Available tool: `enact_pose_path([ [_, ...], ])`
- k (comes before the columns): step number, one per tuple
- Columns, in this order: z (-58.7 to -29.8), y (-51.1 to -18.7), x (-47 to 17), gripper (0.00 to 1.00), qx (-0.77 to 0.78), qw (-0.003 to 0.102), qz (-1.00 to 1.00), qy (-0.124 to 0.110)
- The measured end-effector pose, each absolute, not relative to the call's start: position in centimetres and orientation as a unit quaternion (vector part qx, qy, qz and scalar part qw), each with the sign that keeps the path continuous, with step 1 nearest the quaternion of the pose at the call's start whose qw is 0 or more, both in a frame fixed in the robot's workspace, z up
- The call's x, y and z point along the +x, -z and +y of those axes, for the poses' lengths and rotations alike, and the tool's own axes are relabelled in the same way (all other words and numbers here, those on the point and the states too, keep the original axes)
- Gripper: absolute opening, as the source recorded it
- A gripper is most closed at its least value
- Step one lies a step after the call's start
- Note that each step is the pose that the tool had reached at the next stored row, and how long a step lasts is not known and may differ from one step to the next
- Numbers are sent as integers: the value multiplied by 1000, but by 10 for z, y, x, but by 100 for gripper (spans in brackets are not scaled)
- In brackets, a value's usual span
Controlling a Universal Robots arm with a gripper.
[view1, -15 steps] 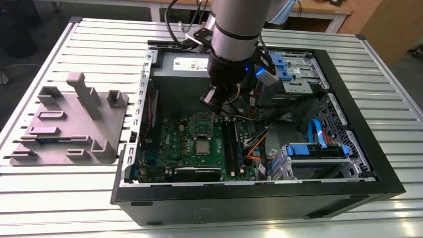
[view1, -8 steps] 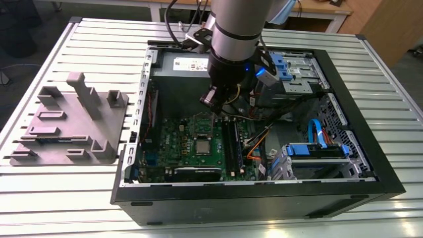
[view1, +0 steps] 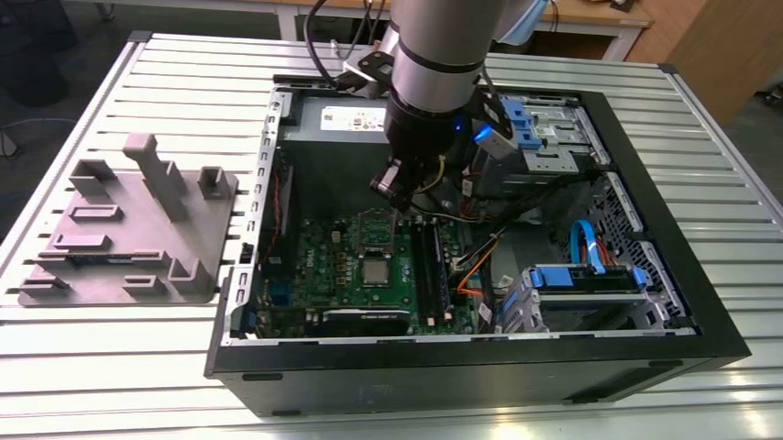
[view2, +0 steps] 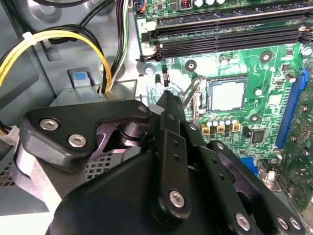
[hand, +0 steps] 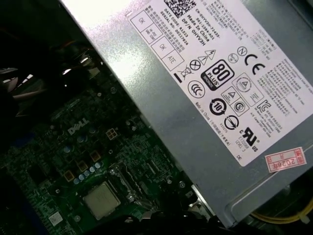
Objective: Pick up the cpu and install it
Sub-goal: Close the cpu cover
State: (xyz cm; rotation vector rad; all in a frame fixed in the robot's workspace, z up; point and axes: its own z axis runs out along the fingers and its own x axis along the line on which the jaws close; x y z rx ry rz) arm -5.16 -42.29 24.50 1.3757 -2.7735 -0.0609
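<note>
The cpu is a small square chip with a pale silver top. It lies flat in the socket in the middle of the green motherboard, inside the open computer case. It also appears in both wrist views, as the cpu and the cpu, with the socket's metal lever raised beside it. My gripper hangs over the far edge of the motherboard, above and behind the cpu and apart from it. Its black linkage points down at the board next to the socket, with nothing visible in it.
A grey power supply box with a white label sits just behind the gripper. Yellow and black cables loop nearby, and memory slots run beside the socket. Blue drive caddies fill the case's right side. A grey tray with posts lies outside it.
</note>
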Motion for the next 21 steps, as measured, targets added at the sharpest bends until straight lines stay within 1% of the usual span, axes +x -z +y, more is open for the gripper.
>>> enact_pose_path([
  [21, -427, -249, -52, 10, 444, 23, -895, 20],
])
